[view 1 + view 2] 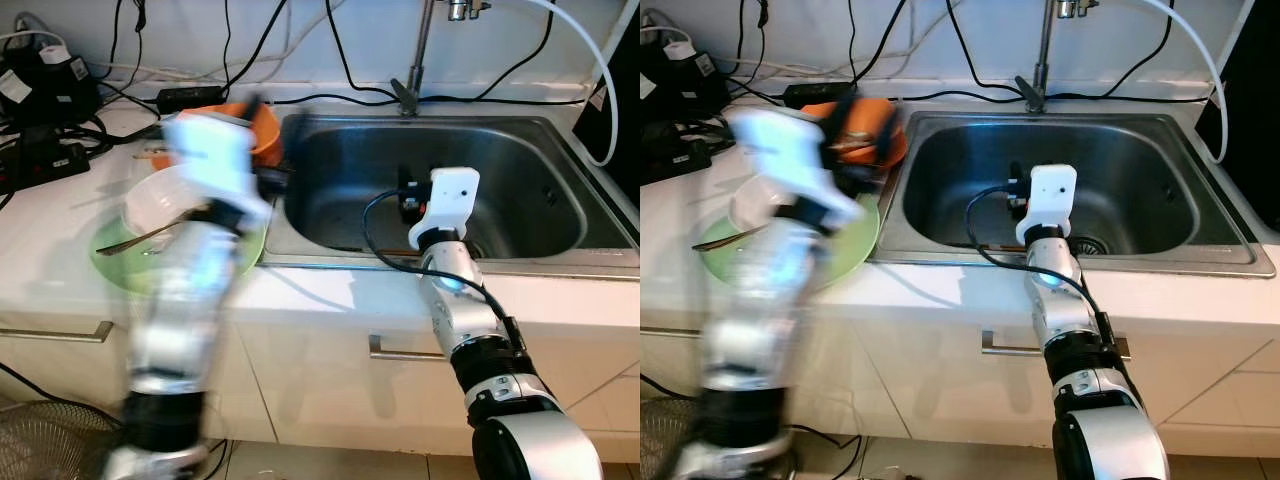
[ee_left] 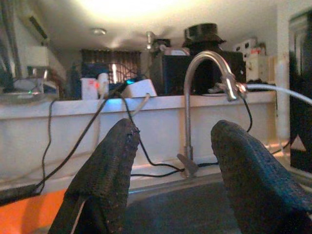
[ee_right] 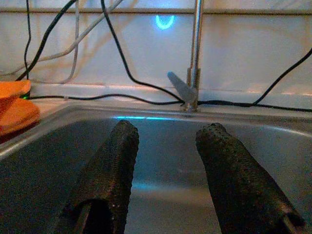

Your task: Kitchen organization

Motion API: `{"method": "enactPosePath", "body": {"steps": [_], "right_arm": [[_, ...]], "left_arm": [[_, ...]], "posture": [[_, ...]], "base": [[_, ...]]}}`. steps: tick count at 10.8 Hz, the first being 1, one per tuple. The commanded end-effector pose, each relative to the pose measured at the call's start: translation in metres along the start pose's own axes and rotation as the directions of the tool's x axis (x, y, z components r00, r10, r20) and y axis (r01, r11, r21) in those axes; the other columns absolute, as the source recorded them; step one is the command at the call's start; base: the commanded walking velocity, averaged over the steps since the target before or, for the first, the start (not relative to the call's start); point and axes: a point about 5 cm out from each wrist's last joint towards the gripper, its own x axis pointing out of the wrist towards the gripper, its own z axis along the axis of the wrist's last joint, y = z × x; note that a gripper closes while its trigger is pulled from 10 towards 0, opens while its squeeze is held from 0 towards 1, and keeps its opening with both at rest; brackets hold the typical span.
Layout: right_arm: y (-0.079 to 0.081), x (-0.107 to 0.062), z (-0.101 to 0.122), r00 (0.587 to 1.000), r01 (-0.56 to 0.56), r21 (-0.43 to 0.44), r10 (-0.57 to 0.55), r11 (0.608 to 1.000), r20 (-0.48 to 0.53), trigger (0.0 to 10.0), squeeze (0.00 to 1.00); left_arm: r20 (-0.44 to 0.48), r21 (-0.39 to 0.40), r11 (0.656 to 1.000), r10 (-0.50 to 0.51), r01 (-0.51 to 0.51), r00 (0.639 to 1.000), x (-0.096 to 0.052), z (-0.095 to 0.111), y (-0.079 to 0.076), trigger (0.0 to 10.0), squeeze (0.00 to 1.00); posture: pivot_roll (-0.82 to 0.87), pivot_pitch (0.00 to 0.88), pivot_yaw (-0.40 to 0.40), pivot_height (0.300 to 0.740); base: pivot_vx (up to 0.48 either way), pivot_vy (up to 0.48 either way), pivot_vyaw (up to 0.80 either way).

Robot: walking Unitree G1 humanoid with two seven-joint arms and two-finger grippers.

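The organizing looks all but done, judging by how things lie. On the white worktop (image 1: 60, 230), left of the sink (image 1: 560, 150), the dishes sit stacked together: a white bowl (image 1: 160, 200) rests on a green plate (image 1: 110, 262), with a long metal utensil (image 1: 140, 238) lying across them, and an orange dish (image 1: 865, 125) sits just behind, against the sink's left rim. None of these is in a pincer, and the sink basin holds no dishes that I can see, so little seems left to do.

The left pincer (image 2: 170, 165) is raised over the stacked dishes near the sink's left edge; its two black fingers stand well apart with nothing between them. The right pincer (image 3: 165, 165) reaches out over the near rim of the sink, pointing toward the tap (image 3: 195, 53) at the far side, its fingers likewise spread and empty.

Much is hard to make out. The left arm (image 1: 190, 300) is heavily smeared by motion, which covers part of the bowl and plate, so the exact shape of the utensil stays unclear. The tangle of black cables (image 1: 350, 60) and boxes at the far left of the worktop is partly cut off. A wire basket (image 1: 40, 440) on the floor at the near left is also cropped.
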Motion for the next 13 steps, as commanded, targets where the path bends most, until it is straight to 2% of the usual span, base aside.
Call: {"method": "enactPosePath", "body": {"steps": [1, 2, 3, 4, 5, 6, 7, 9, 10, 11, 13], "right_arm": [[0.005, 0.0, -0.001, 1.0, -0.019, -0.002, 0.019, 1.0, 0.001, 10.0, 0.0], [0.006, 0.0, -0.002, 1.0, -0.021, 0.0, 0.021, 1.0, -0.002, 10.0, 0.0], [0.008, -0.001, -0.003, 1.0, -0.026, 0.005, 0.026, 1.0, -0.003, 10.0, 0.0], [0.011, -0.002, -0.005, 0.999, -0.033, -0.001, 0.033, 0.999, -0.008, 10.0, 0.0], [0.011, -0.003, -0.007, 0.999, -0.034, -0.002, 0.034, 0.999, -0.011, 10.0, 0.0], [0.012, -0.004, -0.009, 0.999, -0.035, -0.003, 0.035, 0.999, -0.017, 10.0, 0.0], [0.014, -0.005, -0.011, 0.999, -0.041, -0.011, 0.041, 0.999, -0.018, 10.0, 0.0], [0.015, -0.006, -0.013, 0.999, -0.045, -0.016, 0.045, 0.999, -0.023, 10.0, 0.0], [0.015, -0.006, -0.014, 0.999, -0.048, -0.018, 0.048, 0.999, -0.026, 10.0, 0.0], [0.015, -0.007, -0.014, 0.998, -0.05, -0.021, 0.049, 0.999, -0.027, 10.0, 0.0], [0.015, -0.006, -0.015, 0.998, -0.053, -0.024, 0.053, 0.998, -0.029, 10.0, 0.0]], "left_arm": [[0.02, -0.054, 0.998, -0.013, 0.014, 1.0, -0.005, 0.013, 0.009, 10.0, 0.0], [0.028, -0.084, 0.996, -0.025, 0.027, 0.999, -0.011, 0.023, 0.022, 10.0, 0.0], [0.023, -0.08, 0.996, -0.046, 0.047, 0.999, -0.02, 0.034, 0.039, 10.0, 0.0], [-0.013, -0.042, 0.999, -0.031, 0.03, 0.999, -0.037, 0.046, 0.065, 10.0, 0.0], [-0.027, -0.04, 0.999, -0.015, 0.014, 1.0, -0.048, 0.052, 0.078, 10.0, 0.0], [-0.07, -0.064, 0.998, 0.008, -0.012, 0.998, -0.072, 0.057, 0.1, 10.0, 0.0], [-0.078, -0.094, 0.994, 0.057, -0.064, 0.995, -0.087, 0.058, 0.114, 10.0, 0.0], [-0.074, -0.173, 0.978, 0.101, -0.113, 0.992, -0.108, 0.054, 0.128, 10.0, 0.0], [-0.118, -0.269, 0.952, 0.12, -0.148, 0.986, -0.131, 0.034, 0.13, 10.0, 0.0], [-0.135, -0.291, 0.942, 0.134, -0.169, 0.982, -0.136, 0.027, 0.13, 10.0, 0.0], [-0.21, -0.347, 0.922, 0.105, -0.175, 0.972, -0.145, 0.003, 0.119, 10.0, 0.0]], "posture": [[0.15, 0.0, 0.041, 0.74], [0.16, 0.0, 0.038, 0.74], [0.17, 0.0, 0.035, 0.74], [0.17, 0.0, 0.034, 0.74], [0.18, 0.0, 0.033, 0.74], [0.18, 0.0, 0.035, 0.74], [0.18, 0.0, 0.033, 0.74], [0.19, 0.0, 0.03, 0.74], [0.18, 0.0, 0.026, 0.74], [0.19, 0.0, 0.024, 0.74], [0.18, 0.0, 0.022, 0.74]], "base": [[0.0, 0.0, 0.0], [0.0, 0.0, 0.0], [0.0, 0.0, 0.0], [0.0, 0.0, 0.0], [0.0, 0.0, 0.0], [0.0, 0.0, 0.0], [0.0, 0.0, 0.0], [0.0, 0.0, 0.0], [0.0, 0.0, 0.0], [0.0, 0.0, 0.0], [0.0, 0.0, 0.0]]}}
